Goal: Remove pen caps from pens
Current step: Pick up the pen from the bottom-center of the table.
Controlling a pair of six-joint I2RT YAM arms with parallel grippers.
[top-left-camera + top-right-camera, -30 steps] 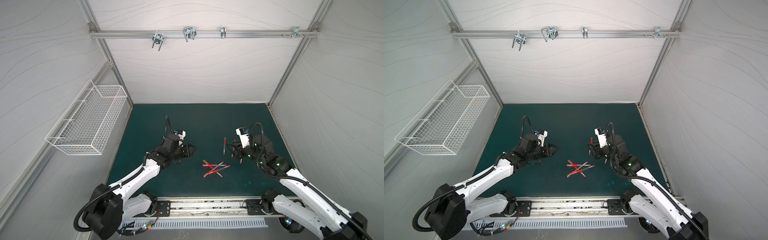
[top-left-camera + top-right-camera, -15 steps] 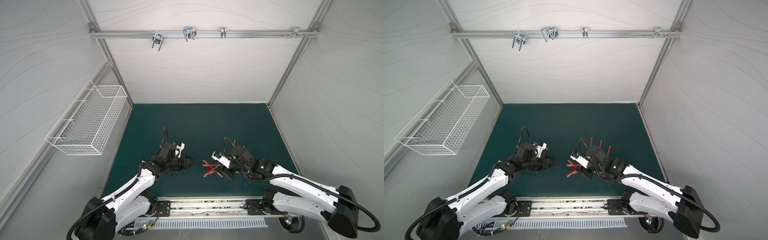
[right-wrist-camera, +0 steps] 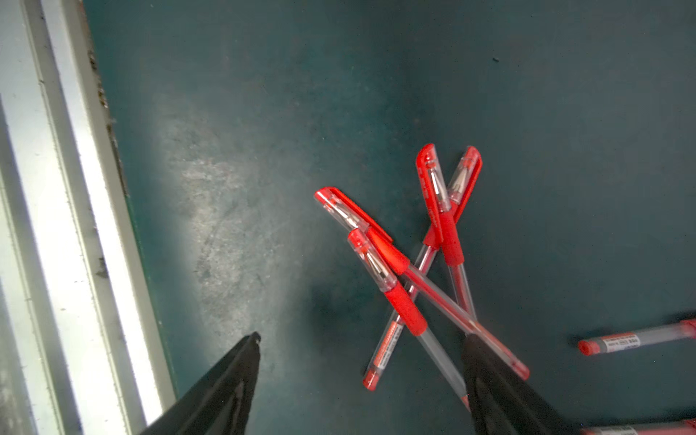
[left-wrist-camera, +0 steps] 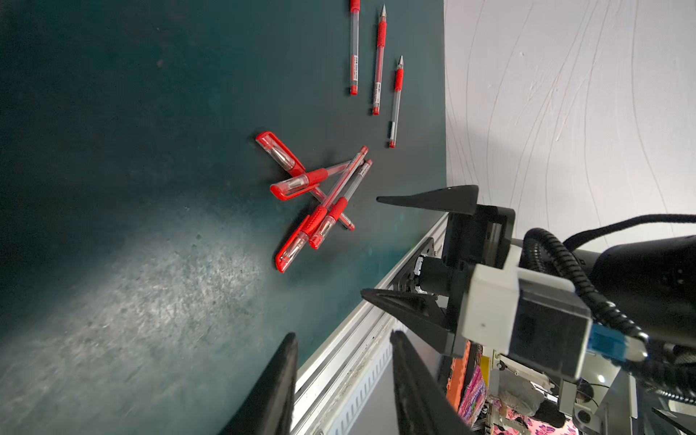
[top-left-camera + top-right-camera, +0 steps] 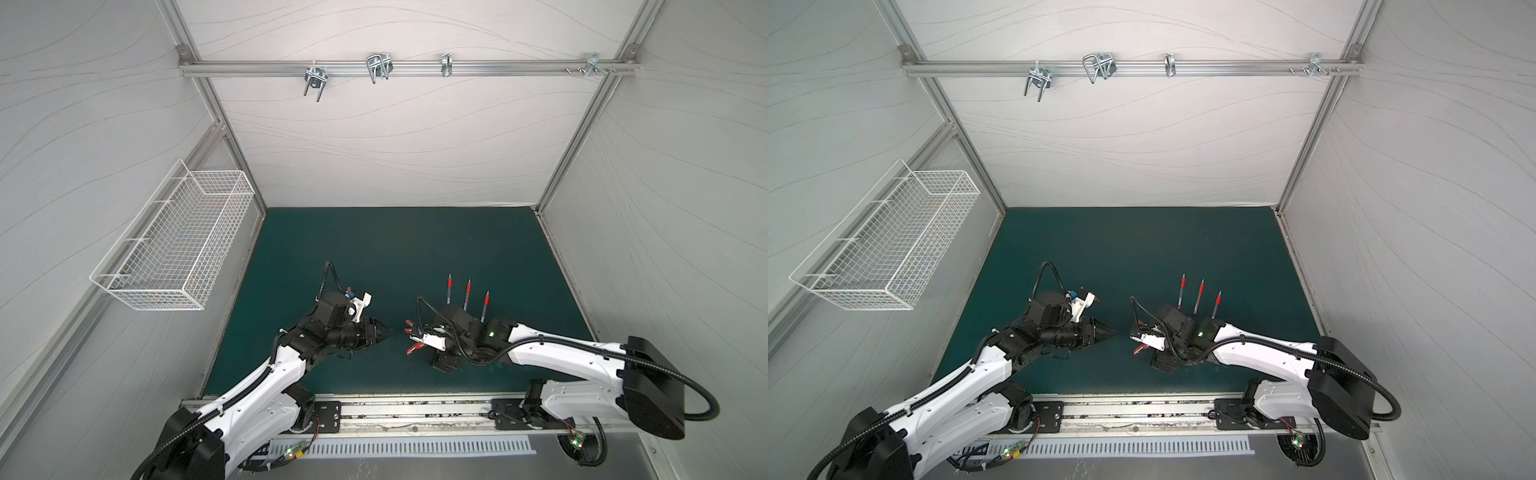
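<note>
Several capped pens lie crossed in a pile on the green mat, each with its red pen cap still on; the left wrist view shows the pile too. Three bare pens lie side by side behind the right wrist. My right gripper hangs open just over the pile's barrel ends, holding nothing. It appears in both top views and in the left wrist view. My left gripper is left of the pile, apart from it, slightly open and empty.
A white wire basket hangs on the left wall, well above the mat. A metal rail runs along the mat's front edge, close to the pile. White walls close in the other three sides.
My right arm has swung from the row of bare pens forward and left to the pile, and its jaws have opened wide. My left arm has shifted a little toward the front.
</note>
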